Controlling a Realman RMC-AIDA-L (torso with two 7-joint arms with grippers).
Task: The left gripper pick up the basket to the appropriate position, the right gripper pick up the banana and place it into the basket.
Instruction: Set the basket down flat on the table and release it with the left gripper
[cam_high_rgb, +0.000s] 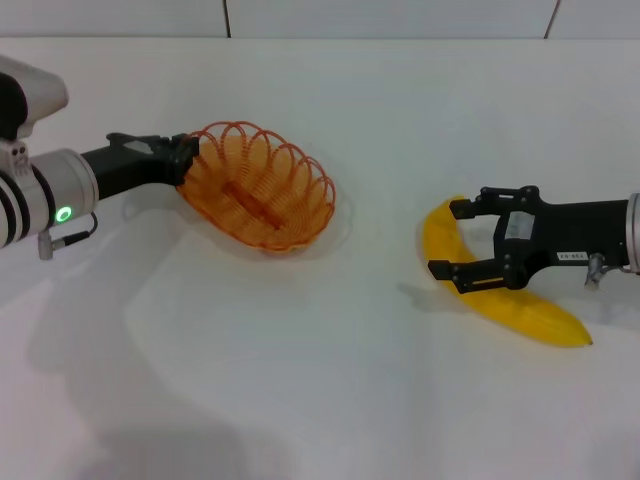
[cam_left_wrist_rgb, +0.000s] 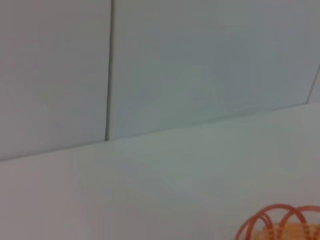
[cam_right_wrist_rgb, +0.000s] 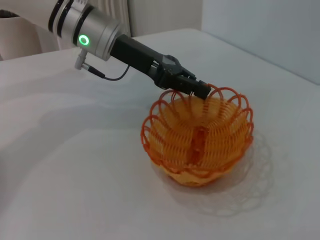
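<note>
The orange wire basket (cam_high_rgb: 300, 175) sits left of centre on the white table, tipped a little. My left gripper (cam_high_rgb: 188, 155) is shut on its far-left rim. The right wrist view shows the same grip, with the left gripper (cam_right_wrist_rgb: 200, 91) clamped on the rim of the basket (cam_right_wrist_rgb: 200, 145), which holds nothing. A bit of the basket's rim (cam_left_wrist_rgb: 280, 222) shows in the left wrist view. The yellow banana (cam_high_rgb: 540, 315) lies on the table at the right. My right gripper (cam_high_rgb: 446, 238) is open, with both fingers above the banana's far half.
The white table (cam_high_rgb: 320, 380) runs back to a pale panelled wall (cam_high_rgb: 400, 15). A grey cable (cam_high_rgb: 70, 238) hangs under the left arm's cuff. There is a stretch of bare table between the basket and the banana.
</note>
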